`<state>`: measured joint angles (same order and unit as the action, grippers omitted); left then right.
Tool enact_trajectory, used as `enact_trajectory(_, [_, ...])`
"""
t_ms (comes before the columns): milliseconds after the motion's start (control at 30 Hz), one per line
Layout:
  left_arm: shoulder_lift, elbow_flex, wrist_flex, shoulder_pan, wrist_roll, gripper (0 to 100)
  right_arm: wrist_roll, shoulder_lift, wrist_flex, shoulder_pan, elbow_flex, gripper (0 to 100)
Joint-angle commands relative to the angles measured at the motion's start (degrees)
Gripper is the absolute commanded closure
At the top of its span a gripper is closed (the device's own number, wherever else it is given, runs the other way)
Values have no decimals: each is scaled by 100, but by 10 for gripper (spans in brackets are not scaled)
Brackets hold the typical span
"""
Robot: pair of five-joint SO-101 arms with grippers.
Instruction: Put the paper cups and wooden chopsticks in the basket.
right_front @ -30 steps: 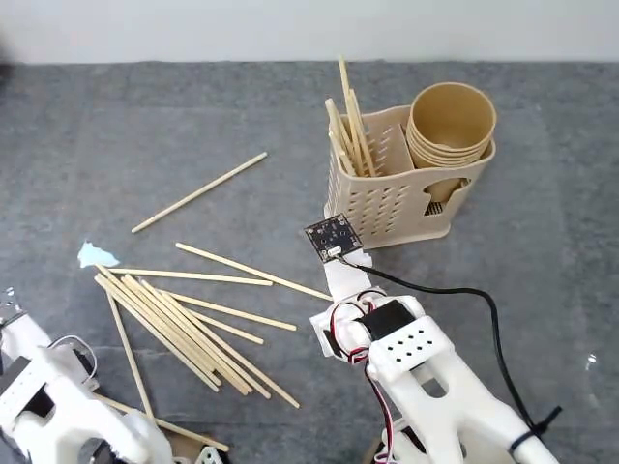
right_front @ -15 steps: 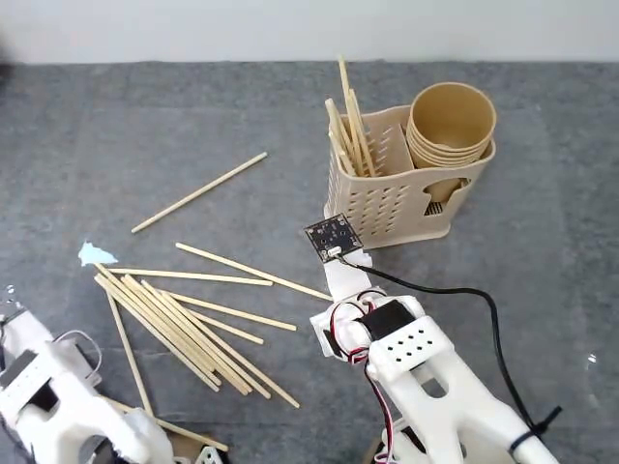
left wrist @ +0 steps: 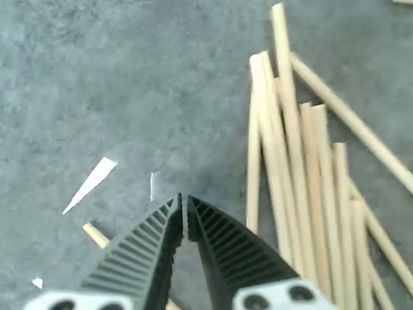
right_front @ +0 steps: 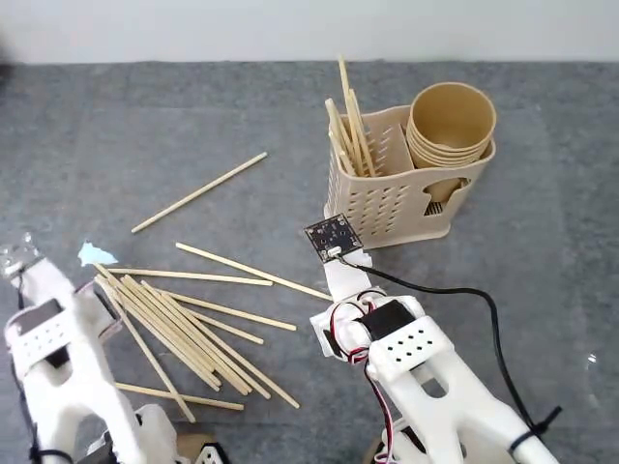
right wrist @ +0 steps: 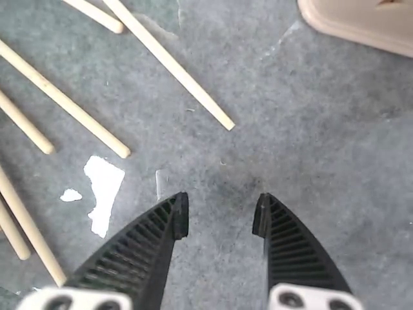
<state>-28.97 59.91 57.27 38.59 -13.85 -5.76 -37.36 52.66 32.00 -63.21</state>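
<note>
Beige basket [right_front: 392,208] stands far right, holding stacked paper cups [right_front: 452,121] and a few upright chopsticks [right_front: 346,121]. Loose chopsticks [right_front: 184,333] lie scattered on your grey tabletop [right_front: 145,126] at left. Your left tool [left wrist: 183,201] is pressed together beside them, near white paper scraps [left wrist: 90,186]. Your right tool [right wrist: 221,216] is spread above the tabletop, close to the basket.

Stacked tan paper cups [right_front: 452,121] stand in the basket [right_front: 387,203]; most wooden chopsticks [right_front: 184,327] lie scattered beside it.
</note>
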Motion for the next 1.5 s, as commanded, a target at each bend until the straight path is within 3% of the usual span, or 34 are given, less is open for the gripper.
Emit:
enact_trajectory(0, [-88,-875,888,-88,-70,987,79,-180,31,-48,18,816])
enact_trajectory(200, [-88,-1323,2084,-62,255,943,79,-180,31,-48,18,816])
enact_trajectory(400, [-88,-1042,2321,633,826,859,79,-180,31,-48,18,816])
enact_trajectory(600, [-53,-462,1653,1451,1389,857,79,-180,31,-48,18,816])
enact_trajectory(800, [-44,382,642,1618,1591,855,79,-180,31,-48,18,816])
enact_trajectory(1467, [-18,277,791,1591,1556,856,79,-180,40,-40,18,816])
